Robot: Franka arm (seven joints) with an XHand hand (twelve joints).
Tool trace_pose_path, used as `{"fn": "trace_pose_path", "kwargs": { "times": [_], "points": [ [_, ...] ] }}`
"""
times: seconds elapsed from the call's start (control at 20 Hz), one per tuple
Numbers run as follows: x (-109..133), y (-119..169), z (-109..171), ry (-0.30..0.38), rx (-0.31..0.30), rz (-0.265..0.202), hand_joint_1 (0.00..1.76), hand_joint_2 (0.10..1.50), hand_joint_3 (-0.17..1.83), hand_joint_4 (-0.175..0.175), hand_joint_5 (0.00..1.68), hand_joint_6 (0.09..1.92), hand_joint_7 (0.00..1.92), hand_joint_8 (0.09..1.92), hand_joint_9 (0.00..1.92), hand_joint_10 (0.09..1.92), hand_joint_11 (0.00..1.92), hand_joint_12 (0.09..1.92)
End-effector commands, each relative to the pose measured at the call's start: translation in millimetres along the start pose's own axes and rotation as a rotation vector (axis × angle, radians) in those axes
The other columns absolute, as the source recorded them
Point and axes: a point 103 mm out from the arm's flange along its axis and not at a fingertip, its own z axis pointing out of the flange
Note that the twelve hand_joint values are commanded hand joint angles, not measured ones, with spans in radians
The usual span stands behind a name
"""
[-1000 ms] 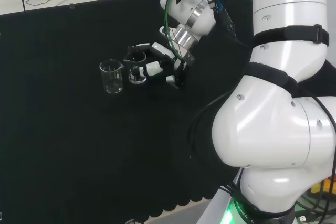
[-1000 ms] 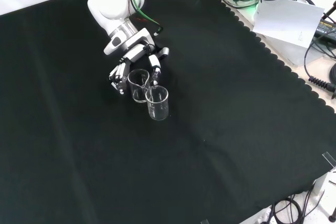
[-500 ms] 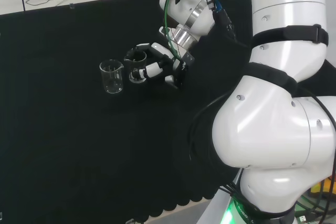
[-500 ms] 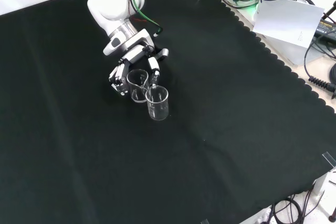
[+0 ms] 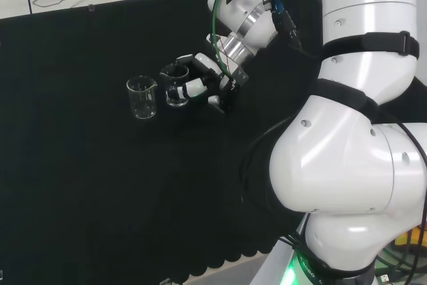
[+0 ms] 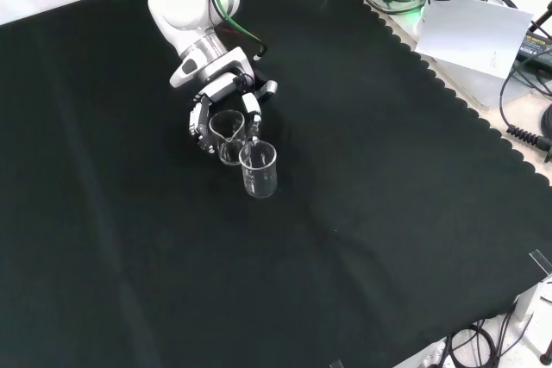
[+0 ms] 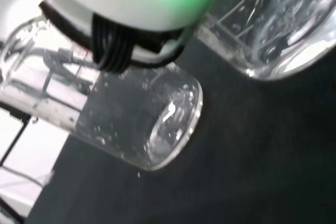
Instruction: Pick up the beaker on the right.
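Beaker (image 5: pixel 177 89), clear glass, mid-desk (image 5: pixel 80 185) beside a second beaker (image 5: pixel 141 97), sits enclosed by the hand's (image 5: pixel 212 83) curled fingers (image 6: pixel 251 109); judged light, slippery, fragile, best held around its wall.

White arm (image 5: pixel 347 118) reaching, hand (image 6: pixel 226 101) fingers (image 5: pixel 195 87) curled

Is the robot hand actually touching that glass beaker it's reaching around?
Touching. In the head view the robot hand has its fingers curled round the beaker, one lying across the glass; the front view shows them either side.
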Motion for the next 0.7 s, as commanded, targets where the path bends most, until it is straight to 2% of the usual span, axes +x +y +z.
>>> {"fn": "trace_pose_path", "kwargs": {
  "times": [0.05, 0.2, 0.35, 0.7],
  "points": [
    [12, 1, -28, -0.047, -0.072, 0.01, 1.44, 0.53, 0.83, -0.173, 1.18, 0.8, 1.37, 0.7, 1.38, 0.59, 1.13, 0.84],
    [21, -1, -43, -0.131, -0.069, -0.007, 1.39, 0.62, 0.7, -0.175, 1.23, 0.72, 1.29, 0.71, 1.38, 0.65, 1.16, 0.79],
    [29, -5, -56, -0.202, -0.054, -0.02, 1.33, 0.63, 0.7, -0.175, 1.25, 0.7, 1.3, 0.68, 1.45, 0.7, 1.18, 0.77],
    [48, -16, -75, -0.305, 0.006, -0.013, 1.31, 0.6, 0.76, -0.175, 1.23, 0.77, 1.29, 0.75, 1.48, 0.74, 1.18, 0.74]
  ]
}}
